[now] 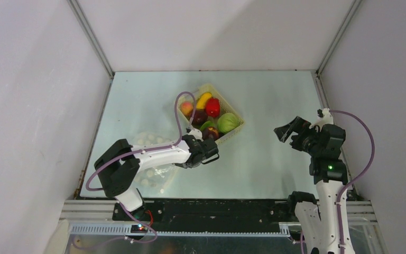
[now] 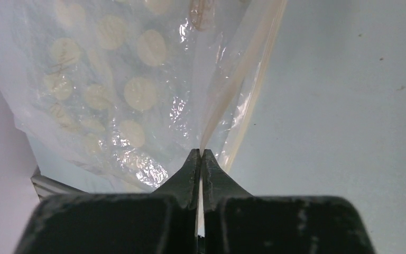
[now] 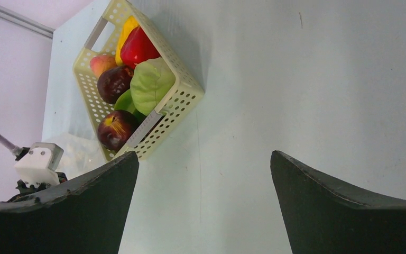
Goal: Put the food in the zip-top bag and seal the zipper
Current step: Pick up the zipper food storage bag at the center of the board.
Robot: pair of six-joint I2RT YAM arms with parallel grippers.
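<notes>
The left claw point(image 2: 200, 153) is clenched, its tips pinching a fold of the bag point(image 2: 127, 90) right beside the zipper point(image 2: 259, 69) (the film rises straight out of the tips). The rest of the bag lies crumpled on the bench point(image 3: 306, 79) under the left arm, near the basket point(image 3: 182, 98). All the food sits in the basket: banana point(image 3: 127, 29), pepper point(image 3: 137, 47), peach point(image 3: 101, 64), two apples point(image 3: 115, 129) and the two green things point(image 3: 150, 82). The right claw point(image 3: 203, 153) hangs released, well apart from the basket.
</notes>
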